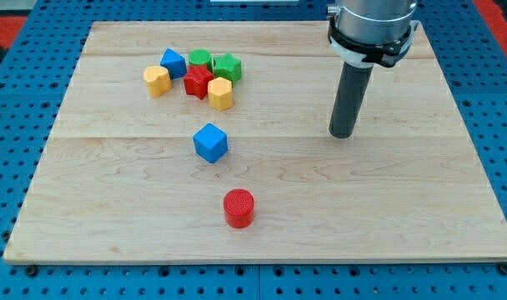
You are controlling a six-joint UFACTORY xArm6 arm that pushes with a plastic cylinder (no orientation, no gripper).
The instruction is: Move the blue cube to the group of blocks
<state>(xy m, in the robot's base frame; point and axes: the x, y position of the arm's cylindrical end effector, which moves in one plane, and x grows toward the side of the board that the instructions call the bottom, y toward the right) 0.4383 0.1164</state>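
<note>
The blue cube (210, 142) lies alone near the board's middle, a little left of centre. The group sits toward the view's top left: a blue block (173, 62), a green cylinder (200, 59), a green block (228, 67), a red star-shaped block (198, 82), a yellow block (157, 81) and a yellow hexagonal block (221, 94). The blue cube is below the group, apart from it. My tip (342, 134) rests on the board far to the right of the blue cube, touching no block.
A red cylinder (238, 208) stands below the blue cube, toward the view's bottom. The wooden board (404, 217) lies on a blue perforated table (504, 100). The arm's body hangs over the board's top right.
</note>
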